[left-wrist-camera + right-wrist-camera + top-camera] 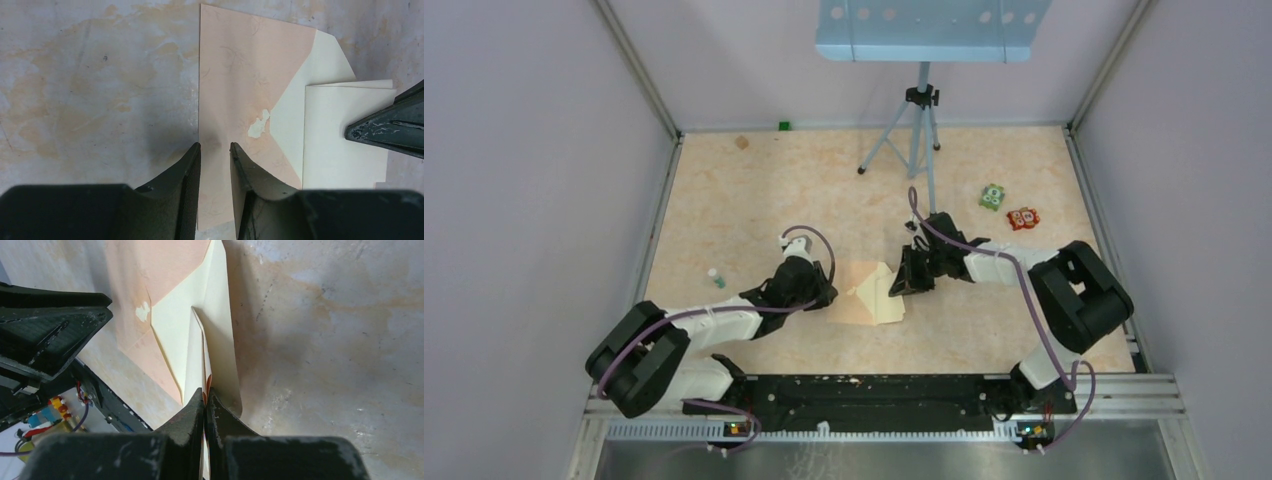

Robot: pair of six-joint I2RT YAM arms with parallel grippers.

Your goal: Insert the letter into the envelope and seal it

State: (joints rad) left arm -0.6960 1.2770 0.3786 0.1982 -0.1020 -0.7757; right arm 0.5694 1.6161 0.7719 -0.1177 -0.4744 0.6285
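Observation:
The pinkish-tan envelope (852, 300) lies flat mid-table, its flap open to the right and showing a cream inside (295, 100); a pale spot (258, 125) marks its centre. The cream letter (887, 298) lies over the flap side. My right gripper (205, 392) is shut on the letter's (196, 352) right edge and lifts it a little. In the left wrist view, the right gripper's finger (385, 127) sits over the letter (340, 145). My left gripper (215, 147) is low over the envelope's (240, 65) left part, jaws a narrow gap apart and holding nothing.
A tripod (919, 130) stands at the back centre under a blue panel. A green toy (993, 197) and a red toy (1023, 218) lie at the right. A small bottle (716, 278) stands behind my left arm. A black rail (874, 395) runs along the near edge.

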